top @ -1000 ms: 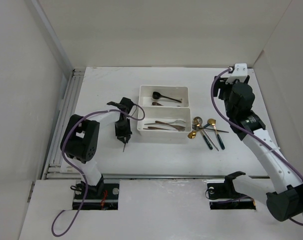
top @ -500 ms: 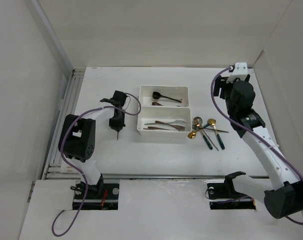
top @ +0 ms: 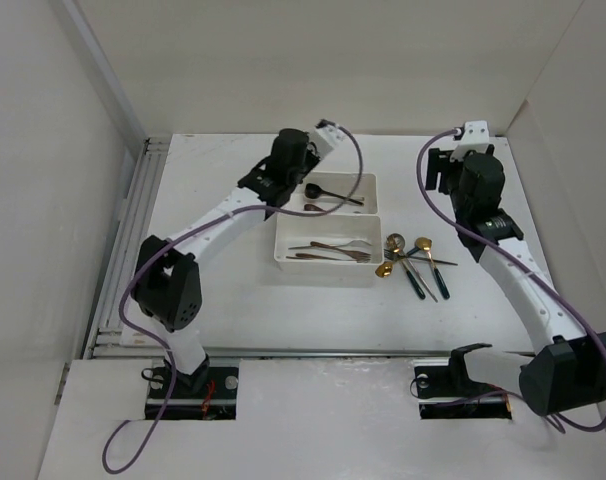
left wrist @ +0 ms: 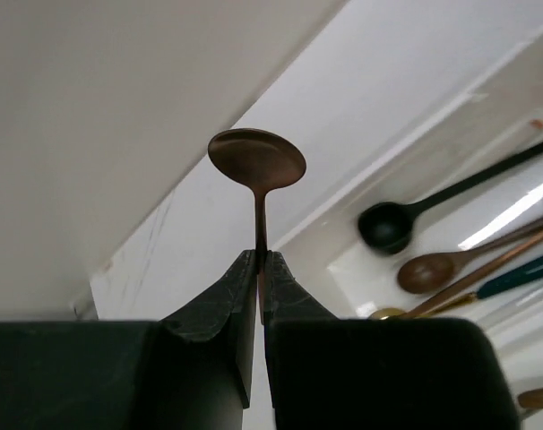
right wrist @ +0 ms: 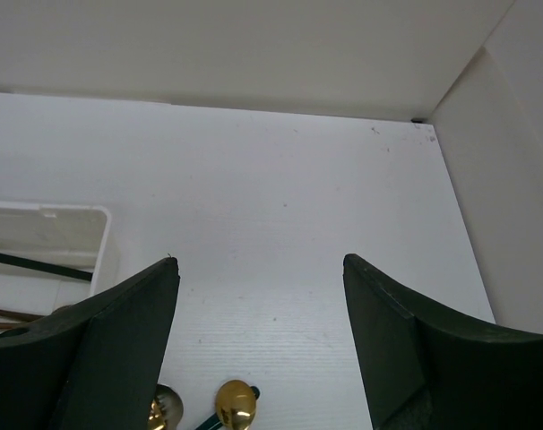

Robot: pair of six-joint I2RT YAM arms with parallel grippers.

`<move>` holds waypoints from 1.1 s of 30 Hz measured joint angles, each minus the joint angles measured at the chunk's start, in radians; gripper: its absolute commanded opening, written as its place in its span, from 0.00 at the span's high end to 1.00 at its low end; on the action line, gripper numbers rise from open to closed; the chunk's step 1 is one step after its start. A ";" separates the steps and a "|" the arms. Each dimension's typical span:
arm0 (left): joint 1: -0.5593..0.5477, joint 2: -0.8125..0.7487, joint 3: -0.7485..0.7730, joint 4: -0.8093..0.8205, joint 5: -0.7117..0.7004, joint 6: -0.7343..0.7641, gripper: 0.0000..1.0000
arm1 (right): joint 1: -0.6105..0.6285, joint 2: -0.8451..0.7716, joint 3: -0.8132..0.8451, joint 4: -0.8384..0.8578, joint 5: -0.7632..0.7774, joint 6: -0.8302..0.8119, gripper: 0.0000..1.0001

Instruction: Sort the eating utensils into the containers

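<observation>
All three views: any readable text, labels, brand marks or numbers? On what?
No readable text in any view.
Far tray, near tray: plain white, no print visible.
Copper spoon clamped in the left gripper: no mark visible.
Right gripper: plain black, unmarked.
Red spot at the left arm's base: too small to read.

bright, even light all over, only soft shadows around the far tray (top: 328, 174). left wrist view has a glare streak inside that tray, close-up stuff blurry.
</observation>
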 measured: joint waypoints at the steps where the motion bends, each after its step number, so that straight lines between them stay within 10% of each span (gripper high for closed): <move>1: -0.031 0.008 0.000 0.014 0.018 0.048 1.00 | -0.005 0.000 0.000 0.000 -0.004 -0.002 0.21; 9: -0.093 0.212 0.002 0.069 0.139 0.204 0.97 | -0.049 -0.016 0.000 0.001 -0.107 -0.050 0.06; 15: -0.077 0.252 -0.001 0.054 0.196 0.232 0.55 | -0.143 0.029 0.078 -0.152 -0.291 -0.079 0.06; 33: 0.145 0.188 0.388 -0.245 0.181 -0.212 0.41 | -0.220 0.150 -0.142 -0.495 -0.292 -0.159 0.44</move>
